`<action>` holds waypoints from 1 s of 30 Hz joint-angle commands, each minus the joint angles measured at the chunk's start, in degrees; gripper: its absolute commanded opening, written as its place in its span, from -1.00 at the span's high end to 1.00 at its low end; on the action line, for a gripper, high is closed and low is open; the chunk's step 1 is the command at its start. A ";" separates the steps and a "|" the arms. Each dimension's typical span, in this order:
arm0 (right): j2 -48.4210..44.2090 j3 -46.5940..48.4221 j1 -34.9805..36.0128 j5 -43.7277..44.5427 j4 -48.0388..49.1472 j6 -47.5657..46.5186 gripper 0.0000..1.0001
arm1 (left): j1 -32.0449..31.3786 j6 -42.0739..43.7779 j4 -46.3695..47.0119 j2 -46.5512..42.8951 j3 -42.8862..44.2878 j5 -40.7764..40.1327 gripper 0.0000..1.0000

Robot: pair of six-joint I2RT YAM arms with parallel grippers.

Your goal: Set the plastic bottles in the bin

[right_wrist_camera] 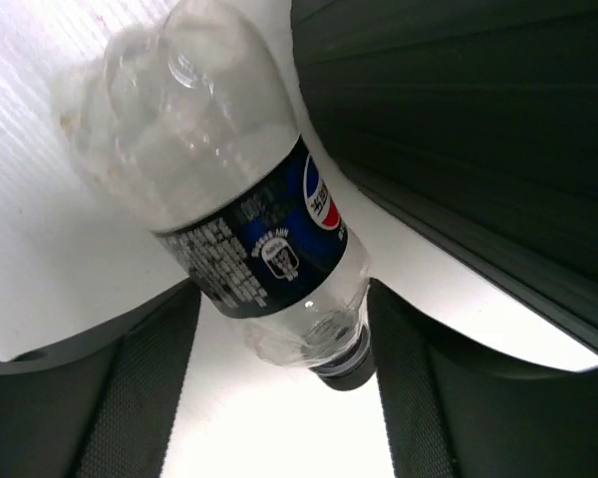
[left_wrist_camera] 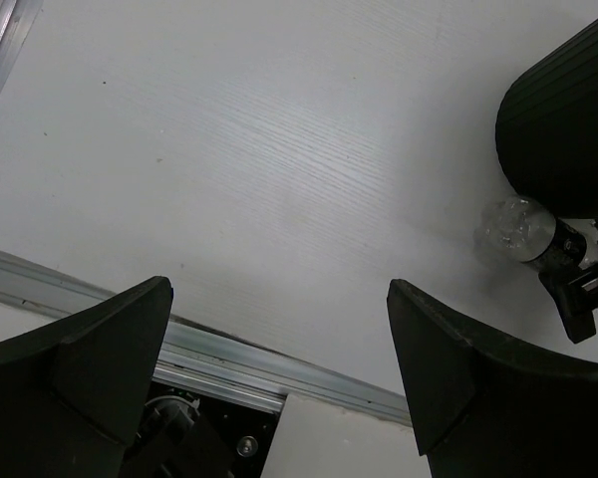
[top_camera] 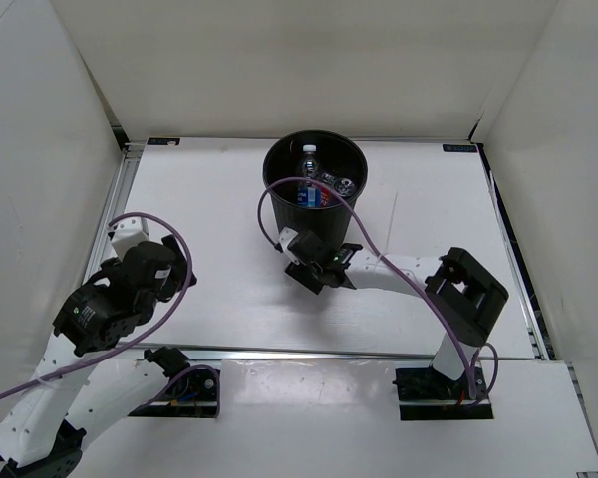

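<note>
Seen from above, the black bin (top_camera: 329, 224) is standing at the upper middle of the white table (top_camera: 209, 199), with several plastic bottles (top_camera: 310, 189) lying inside it. The right pincer (top_camera: 319, 269) is sitting just below the bin. The left pincer (top_camera: 174, 269) is hovering at the lower left, well apart from the bin.

In the left wrist view, the left pincer (left_wrist_camera: 279, 378) is gaping wide with nothing between its fingers (left_wrist_camera: 90, 368). At the right edge, a clear bottle (left_wrist_camera: 518, 229) is lying on the table just beside the bin (left_wrist_camera: 563, 110).

In the right wrist view, the clear bottle (right_wrist_camera: 239, 199), with its dark label and black cap, is lying on the table beside the bin (right_wrist_camera: 478, 129). The right pincer's fingers (right_wrist_camera: 120, 398) are flanking its cap end closely. Whether they are pinching it cannot be told.
</note>
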 commanded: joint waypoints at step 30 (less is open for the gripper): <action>-11.44 14.28 2.18 -22.32 -15.12 4.88 -0.65 | -0.09 -5.49 1.79 1.24 -6.22 -5.14 -1.00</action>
